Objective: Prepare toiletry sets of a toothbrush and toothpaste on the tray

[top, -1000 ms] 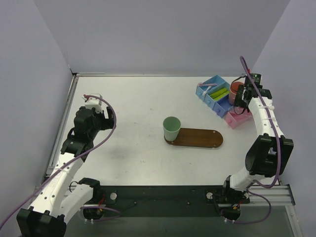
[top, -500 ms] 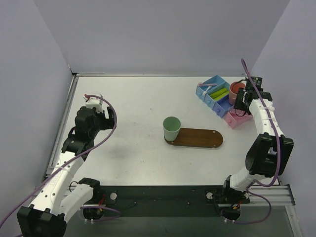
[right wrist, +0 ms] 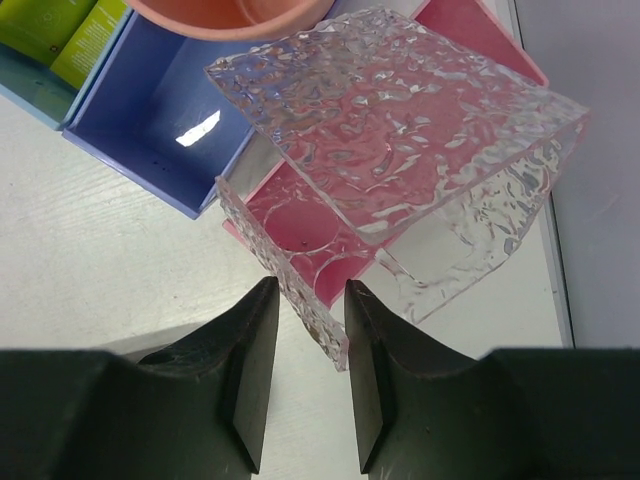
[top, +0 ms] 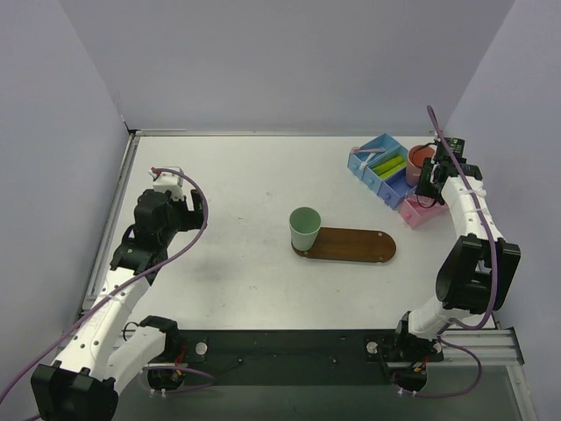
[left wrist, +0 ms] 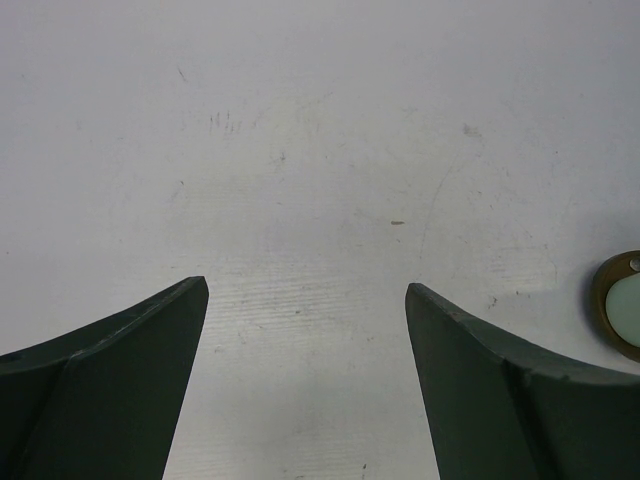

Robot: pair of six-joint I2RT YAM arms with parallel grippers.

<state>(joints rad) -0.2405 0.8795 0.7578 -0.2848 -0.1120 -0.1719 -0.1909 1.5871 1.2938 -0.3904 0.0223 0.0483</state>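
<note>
The dark brown oval tray (top: 355, 246) lies mid-table, with a mint-green cup (top: 304, 228) on its left end. Lime-green toothpaste tubes (top: 384, 164) (right wrist: 62, 28) lie in the blue bin (top: 372, 174). A pale slim toothbrush (top: 365, 152) rests across the bin's far-left corner. My right gripper (top: 427, 191) (right wrist: 310, 284) hangs over the pink box (top: 419, 213). Its jaws stand narrowly apart astride the corner wall of a clear textured plastic box (right wrist: 400, 130); a gap shows on the left side. My left gripper (top: 195, 203) (left wrist: 305, 285) is wide open over bare table at the left.
A red-orange cup (top: 419, 160) (right wrist: 230, 10) stands between the blue bin (right wrist: 165, 125) and the right wall. The pink box (right wrist: 300, 215) lies under the clear one, close to the table's right edge. Purple walls enclose the table.
My right gripper's jaws have narrowed around the clear box's wall. The left arm has barely shifted and stays open.
</note>
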